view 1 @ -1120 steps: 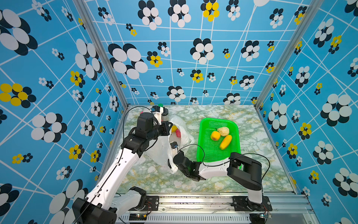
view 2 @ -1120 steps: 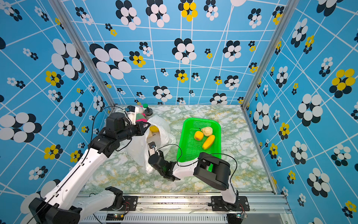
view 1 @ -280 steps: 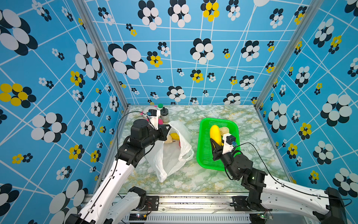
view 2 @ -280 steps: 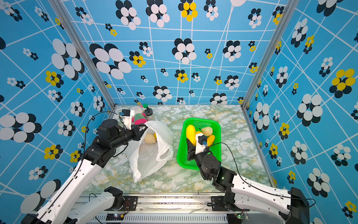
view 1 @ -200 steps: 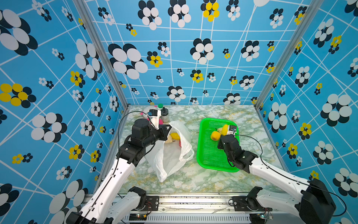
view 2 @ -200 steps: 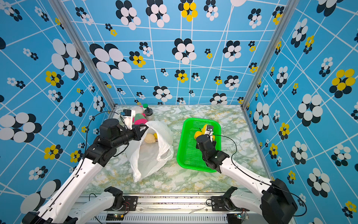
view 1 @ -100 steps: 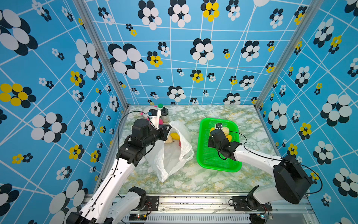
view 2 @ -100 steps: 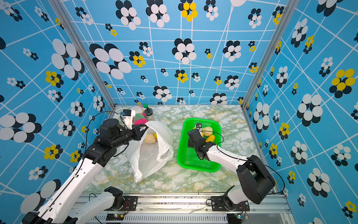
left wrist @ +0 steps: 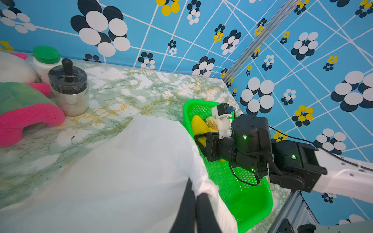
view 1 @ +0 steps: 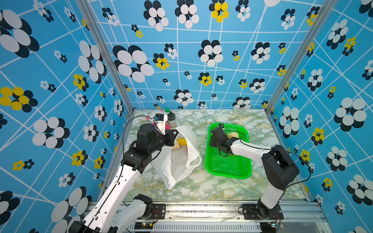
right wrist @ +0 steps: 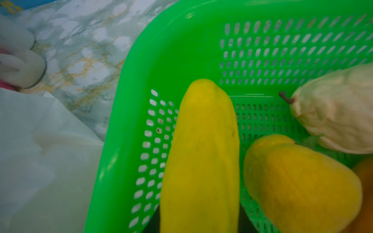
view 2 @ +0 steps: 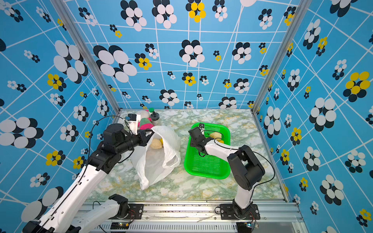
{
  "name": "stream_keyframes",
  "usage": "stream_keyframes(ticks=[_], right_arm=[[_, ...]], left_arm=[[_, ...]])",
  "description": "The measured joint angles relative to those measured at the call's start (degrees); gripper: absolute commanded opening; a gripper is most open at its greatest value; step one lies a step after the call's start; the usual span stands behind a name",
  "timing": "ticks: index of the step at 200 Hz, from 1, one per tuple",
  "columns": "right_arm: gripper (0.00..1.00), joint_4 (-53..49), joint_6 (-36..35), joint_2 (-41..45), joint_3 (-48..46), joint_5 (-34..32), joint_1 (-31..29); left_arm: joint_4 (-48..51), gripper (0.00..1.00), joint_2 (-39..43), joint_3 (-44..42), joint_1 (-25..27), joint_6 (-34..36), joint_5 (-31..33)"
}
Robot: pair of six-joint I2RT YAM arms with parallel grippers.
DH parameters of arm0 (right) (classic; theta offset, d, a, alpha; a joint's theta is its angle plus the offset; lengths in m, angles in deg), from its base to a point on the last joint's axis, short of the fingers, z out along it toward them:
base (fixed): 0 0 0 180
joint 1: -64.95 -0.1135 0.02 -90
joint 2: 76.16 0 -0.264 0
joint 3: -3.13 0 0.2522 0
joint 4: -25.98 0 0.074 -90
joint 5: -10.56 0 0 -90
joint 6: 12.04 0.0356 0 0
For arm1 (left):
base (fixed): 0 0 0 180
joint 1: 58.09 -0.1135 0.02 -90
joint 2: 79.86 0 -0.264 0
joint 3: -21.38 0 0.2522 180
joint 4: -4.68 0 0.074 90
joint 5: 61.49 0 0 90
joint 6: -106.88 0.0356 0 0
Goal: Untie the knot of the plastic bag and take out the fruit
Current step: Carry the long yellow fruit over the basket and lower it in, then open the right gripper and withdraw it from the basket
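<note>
Four pieces of fruit show in the green basket (right wrist: 141, 60) through the right wrist view: a long yellow fruit (right wrist: 201, 151), a plumper yellow fruit (right wrist: 298, 181), a cream fruit (right wrist: 339, 113) with a brown stem, and the edge of an orange fruit (right wrist: 366, 181). The right end effector (left wrist: 199, 141) is clamped on the long yellow fruit, its dark fingers (right wrist: 151, 225) on either side of it, low in the basket's far left part. A little over a second ago that fruit hung well above the basket in the same grip; since then the arm has folded back and brought it down among the others. Some five seconds back the basket held three pieces and this end effector was at the near side of the plastic bag (view 1: 177, 163).

The left end effector (left wrist: 194, 193) is clenched on the bag's rim, holding the mouth open and raised, in much the same place as a second ago. The bag lies on the table (view 1: 212, 187) just left of the basket, and in both top views a cream bumpy piece (view 1: 175, 144) and a yellow piece (view 1: 182, 141) lie inside. Behind the bag stand a plush toy (left wrist: 26, 115), a metal jar (left wrist: 68, 90) and a white bottle (left wrist: 45, 64).
</note>
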Motion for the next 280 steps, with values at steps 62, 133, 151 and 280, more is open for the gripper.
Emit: stream_keyframes(ticks=[62,133,151,280], right_arm=[[0.51,-1.5,1.9,-1.0,1.9,-1.5,0.2],[0.51,-2.1,1.6,2.8,-0.4,-2.1,0.2],[0.52,-1.5,1.4,8.4,-4.2,-1.9,0.2],[0.66,22.4,-21.5,47.6,-28.9,4.2,-19.9]], left_arm=[[0.0,0.00,-0.6,0.0,0.0,0.0,0.0],[0.0,0.00,-0.4,0.0,0.0,0.0,0.0],[0.0,0.00,-0.2,0.0,0.0,0.0,0.0],[0.0,0.00,0.7,0.0,0.0,0.0,0.2]])
